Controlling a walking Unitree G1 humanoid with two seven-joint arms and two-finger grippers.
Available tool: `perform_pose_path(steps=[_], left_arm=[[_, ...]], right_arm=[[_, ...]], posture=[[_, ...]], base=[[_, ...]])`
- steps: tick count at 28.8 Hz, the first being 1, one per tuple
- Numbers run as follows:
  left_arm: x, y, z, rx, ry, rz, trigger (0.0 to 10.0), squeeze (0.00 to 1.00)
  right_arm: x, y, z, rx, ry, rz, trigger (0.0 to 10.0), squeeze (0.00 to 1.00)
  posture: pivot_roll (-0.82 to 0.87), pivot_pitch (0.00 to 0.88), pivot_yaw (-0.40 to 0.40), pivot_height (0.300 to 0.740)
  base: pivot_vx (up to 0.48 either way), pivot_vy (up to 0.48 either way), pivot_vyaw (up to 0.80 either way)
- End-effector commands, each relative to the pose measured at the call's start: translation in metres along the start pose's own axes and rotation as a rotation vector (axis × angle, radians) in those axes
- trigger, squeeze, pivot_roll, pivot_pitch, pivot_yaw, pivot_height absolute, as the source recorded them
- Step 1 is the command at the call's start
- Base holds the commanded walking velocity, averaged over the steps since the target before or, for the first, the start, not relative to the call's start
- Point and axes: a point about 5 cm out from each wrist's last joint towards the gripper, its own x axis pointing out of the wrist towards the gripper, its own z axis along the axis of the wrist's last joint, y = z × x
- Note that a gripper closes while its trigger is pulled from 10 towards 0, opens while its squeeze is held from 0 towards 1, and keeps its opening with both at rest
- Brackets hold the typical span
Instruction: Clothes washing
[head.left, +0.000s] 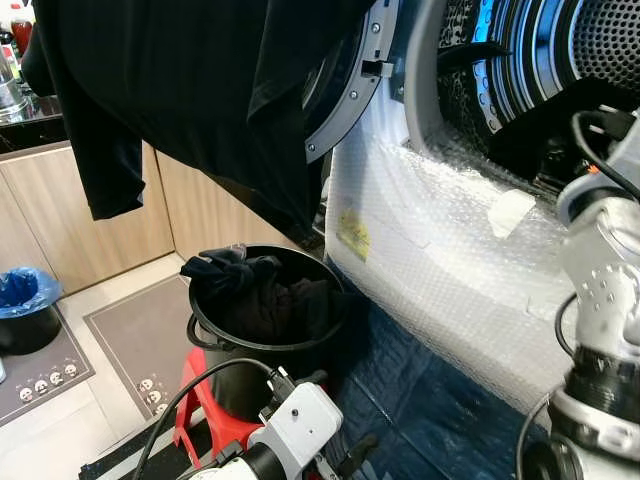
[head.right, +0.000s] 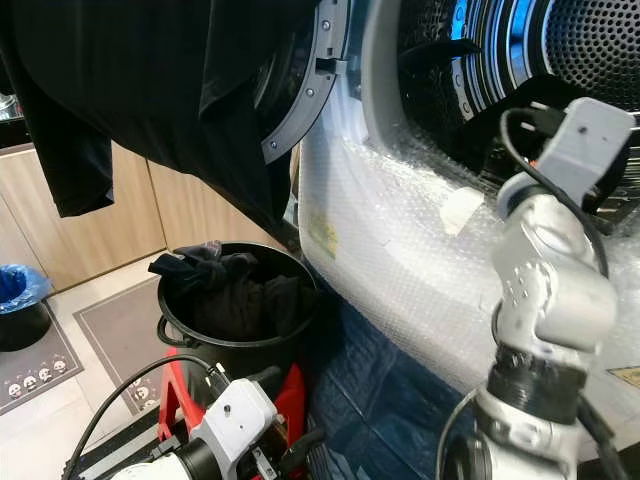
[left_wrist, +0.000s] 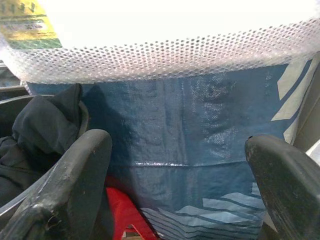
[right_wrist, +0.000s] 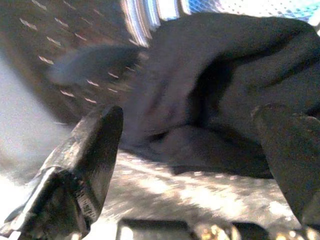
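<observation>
While the washer door stands open:
Head views: black bucket (head.left: 262, 345) at lower centre, holding dark clothes (head.left: 262, 296); washer drum (head.right: 560, 50) at upper right.
Left wrist: left gripper (left_wrist: 180, 200) wide apart, holding nothing, near the bucket.
Right wrist: right gripper (right_wrist: 200, 165) wide apart, before a dark garment (right_wrist: 235, 95) in the drum.

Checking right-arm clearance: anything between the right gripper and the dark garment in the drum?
Nothing: in the right wrist view the right gripper stands open before the dark garment, with only open space between.
</observation>
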Motion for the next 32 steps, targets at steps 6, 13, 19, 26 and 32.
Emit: perform_pose_path(steps=[6,13,19,26,32], left_arm=[[0.001,0.003,0.001,0.006,-0.024,-0.018,10.0,0.00],[0.002,0.009,0.002,0.027,-0.035,0.004,10.0,0.00],[0.002,0.013,0.003,0.042,-0.054,0.026,10.0,0.00],[-0.001,0.019,0.002,0.082,-0.055,0.056,10.0,0.00],[-0.008,0.026,0.000,0.118,-0.040,0.085,10.0,0.00]], right_arm=[[-0.023,0.023,-0.002,0.221,-0.126,0.334,10.0,0.00],[-0.049,0.034,-0.023,0.546,-0.076,0.655,10.0,0.00],[-0.071,0.035,-0.051,0.551,0.092,0.898,10.0,0.00],[-0.106,0.020,-0.094,0.408,0.433,1.216,10.0,0.00],[-0.114,-0.001,-0.123,0.229,0.622,1.274,10.0,0.00]], posture=[[0.05,0.000,-0.108,0.740],[0.06,0.000,-0.097,0.740],[0.06,0.000,-0.094,0.740],[0.08,0.000,-0.092,0.740],[0.09,0.000,-0.091,0.740]], base=[[0.000,0.000,0.00],[0.000,0.000,0.00],[0.000,0.000,0.00],[0.000,0.000,0.00],[0.000,0.000,0.00]])
